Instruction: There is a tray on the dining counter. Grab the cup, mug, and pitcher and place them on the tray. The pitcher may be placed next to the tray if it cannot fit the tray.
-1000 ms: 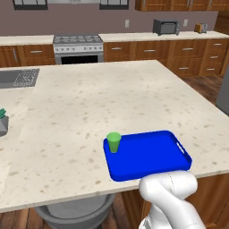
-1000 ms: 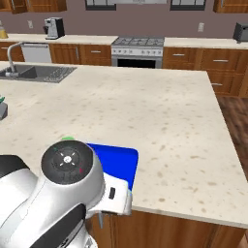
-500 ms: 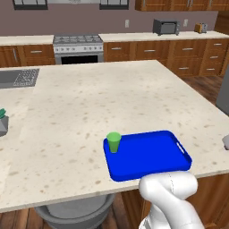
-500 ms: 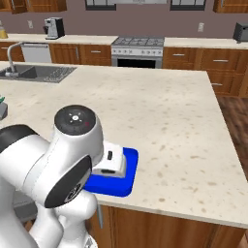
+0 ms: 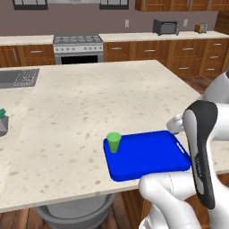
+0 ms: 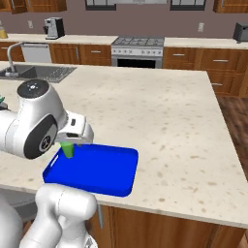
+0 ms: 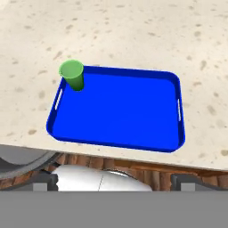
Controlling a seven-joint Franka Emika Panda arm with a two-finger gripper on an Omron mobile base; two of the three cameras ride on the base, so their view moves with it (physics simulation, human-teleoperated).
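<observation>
With the arm now swung up and back, jaws spread wide and empty, the green cup [image 7: 72,74] is left standing in the blue tray's [image 7: 129,107] far-left corner — mug and pitcher remain to be fetched.

Cup [image 7: 72,74] upright in tray [image 7: 124,111] corner; tray on dining counter [image 5: 89,107] near front edge.

Blue tray [image 5: 147,156] flat on the dining counter [image 5: 89,107], near its front edge; green cup [image 5: 113,142] upright in the tray's far left corner; rest of the tray bare. White arm [image 5: 201,152] with a dark band raised at lower right, just right of the tray. Grey pot with green leaves [image 5: 2,123] at the left edge; stove [image 5: 78,49] and microwave [image 5: 164,27] along the back wall; sink [image 5: 18,78] at far left.
</observation>
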